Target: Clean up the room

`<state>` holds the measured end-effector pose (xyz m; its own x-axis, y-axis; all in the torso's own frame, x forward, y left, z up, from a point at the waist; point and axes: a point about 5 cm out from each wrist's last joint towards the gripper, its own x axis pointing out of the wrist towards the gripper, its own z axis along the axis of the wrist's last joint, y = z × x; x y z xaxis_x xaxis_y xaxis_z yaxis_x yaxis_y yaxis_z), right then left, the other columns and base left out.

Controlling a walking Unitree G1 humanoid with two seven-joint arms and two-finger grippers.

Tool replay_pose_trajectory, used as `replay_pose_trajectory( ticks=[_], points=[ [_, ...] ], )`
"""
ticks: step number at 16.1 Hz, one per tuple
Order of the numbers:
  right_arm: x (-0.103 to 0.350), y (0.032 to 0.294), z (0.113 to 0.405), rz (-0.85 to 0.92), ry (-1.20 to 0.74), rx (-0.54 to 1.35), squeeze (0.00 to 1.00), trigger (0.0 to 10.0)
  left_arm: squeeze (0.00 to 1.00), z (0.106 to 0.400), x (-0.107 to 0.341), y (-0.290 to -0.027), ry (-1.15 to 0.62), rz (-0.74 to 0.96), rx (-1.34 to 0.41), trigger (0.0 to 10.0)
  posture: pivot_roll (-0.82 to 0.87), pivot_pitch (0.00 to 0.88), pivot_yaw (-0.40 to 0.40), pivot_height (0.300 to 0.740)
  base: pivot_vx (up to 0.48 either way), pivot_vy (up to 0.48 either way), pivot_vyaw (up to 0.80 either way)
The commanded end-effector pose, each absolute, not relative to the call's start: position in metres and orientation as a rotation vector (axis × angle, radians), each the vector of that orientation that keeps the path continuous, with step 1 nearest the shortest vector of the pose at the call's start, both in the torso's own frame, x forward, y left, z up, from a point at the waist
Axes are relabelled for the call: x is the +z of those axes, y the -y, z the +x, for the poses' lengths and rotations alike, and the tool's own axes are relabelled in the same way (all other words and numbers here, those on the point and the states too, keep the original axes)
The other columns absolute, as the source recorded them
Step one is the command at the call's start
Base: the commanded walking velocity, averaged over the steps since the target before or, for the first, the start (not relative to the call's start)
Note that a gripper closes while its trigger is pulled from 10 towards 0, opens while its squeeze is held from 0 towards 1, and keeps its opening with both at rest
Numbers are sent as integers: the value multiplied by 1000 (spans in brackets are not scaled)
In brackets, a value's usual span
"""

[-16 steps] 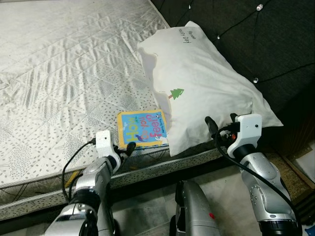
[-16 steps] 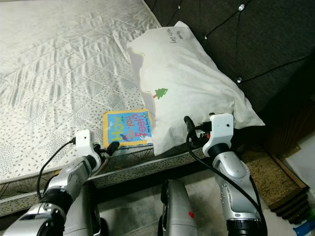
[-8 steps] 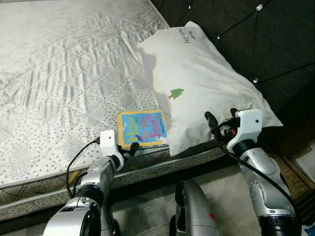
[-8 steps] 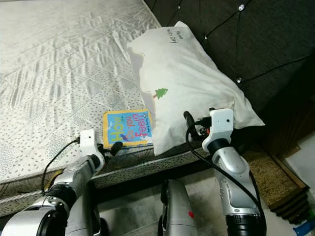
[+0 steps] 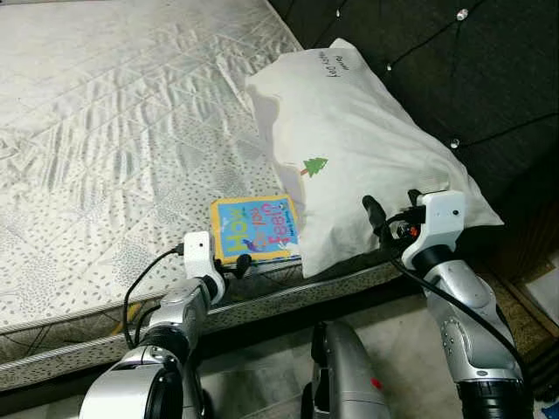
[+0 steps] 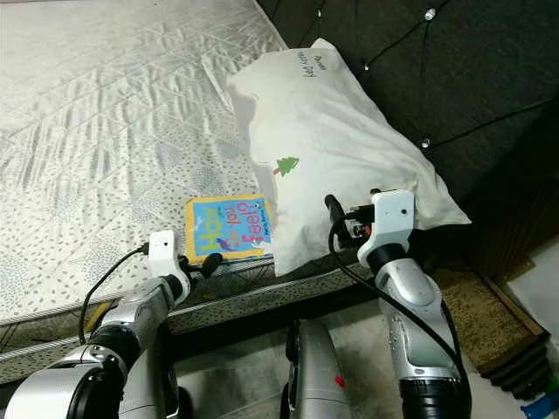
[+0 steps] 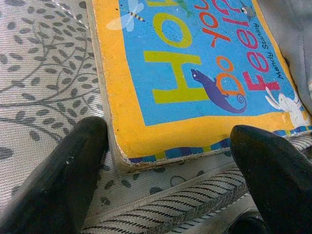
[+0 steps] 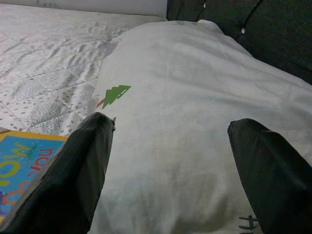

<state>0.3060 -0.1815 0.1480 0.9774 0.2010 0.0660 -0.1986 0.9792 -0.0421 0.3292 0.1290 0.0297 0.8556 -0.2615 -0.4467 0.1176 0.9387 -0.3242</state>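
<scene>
A yellow and blue picture book lies flat on the mattress near its front edge, against a white pillow with a small green tree print. My left gripper is open at the book's near edge. In the left wrist view its black fingers stand on either side of the book at that edge. My right gripper is open and hovers at the pillow's front side. The right wrist view looks across the pillow between the two fingers.
A dark tufted headboard rises behind the pillow on the right. The patterned bed edge runs below both grippers, with tiled floor beneath. A brown mat lies at the right.
My left gripper has moved to the right until it reaches the book's near edge. My right gripper has risen slightly toward the pillow.
</scene>
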Motion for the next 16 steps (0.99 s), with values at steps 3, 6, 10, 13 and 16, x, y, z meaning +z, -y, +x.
replay_pose_trajectory(
  ticks=[3, 6, 10, 13, 16],
  points=[
    [148, 183, 308, -30, 67, 193, 0, 10000, 0, 324, 25, -115, -534, -292, -268, 10000, -158, 112, -75, 560, 0, 0, 0],
    [147, 178, 310, -25, 68, 203, 0, 10000, 0, 324, 25, -111, -536, -291, -281, 10000, -151, 109, -76, 560, 0, 0, 0],
    [149, 178, 310, -22, 76, 203, 0, 10000, 0, 325, 28, -106, -529, -270, -319, 10000, -154, 107, -71, 560, 0, 0, 0],
    [147, 179, 310, -19, 77, 196, 0, 10000, 0, 322, 28, -123, -505, -222, -311, 10000, -143, 102, -59, 560, 0, 0, 0],
    [145, 175, 313, -6, 79, 193, 0, 10000, 0, 308, 31, -145, -464, -208, -292, 10000, -105, 99, -50, 560, 0, 0, 0]
  ],
)
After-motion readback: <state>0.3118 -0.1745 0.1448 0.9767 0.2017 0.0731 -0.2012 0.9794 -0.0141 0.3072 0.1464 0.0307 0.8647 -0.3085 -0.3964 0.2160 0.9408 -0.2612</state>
